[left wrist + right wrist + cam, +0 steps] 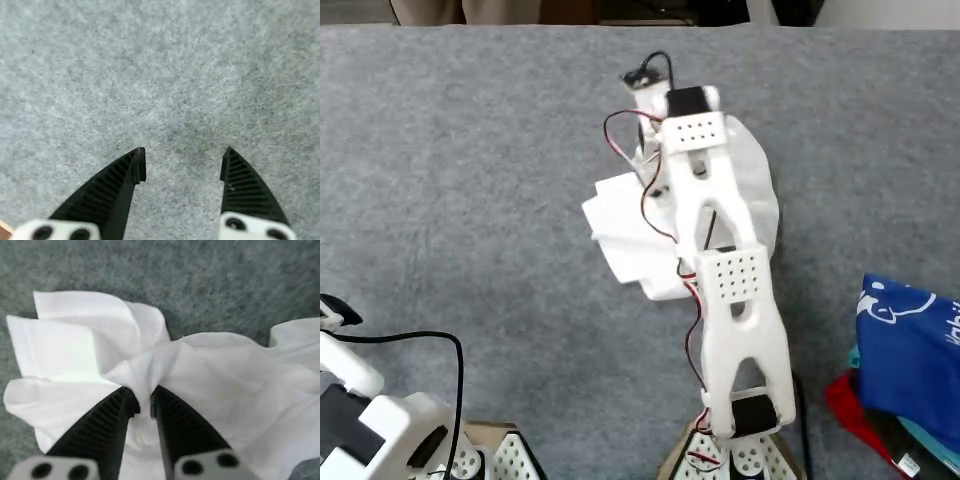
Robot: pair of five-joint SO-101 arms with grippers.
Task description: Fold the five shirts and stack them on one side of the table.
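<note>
We've got the right gripper (pixel 142 402) w/ fingers pinching a thin ridge of the crumpled white cotton shirt (pixel 620 235), which lies abt mid-bench, a bit toward the far edge of the grey felt-covered bench (pixel 470 180). The left gripper (pixel 184 160) is by the near-left corner, fingers spread, nothing between them, bare felt below. A pile of coloured shirts (pixel 905 355), blue on top, sits at the right edge near the near-right corner. Risk, we reckon: the pinch is small, so the cloth may slip out on a pull. W/ one arm only, the shirt could drag & bunch instead of folding.
</note>
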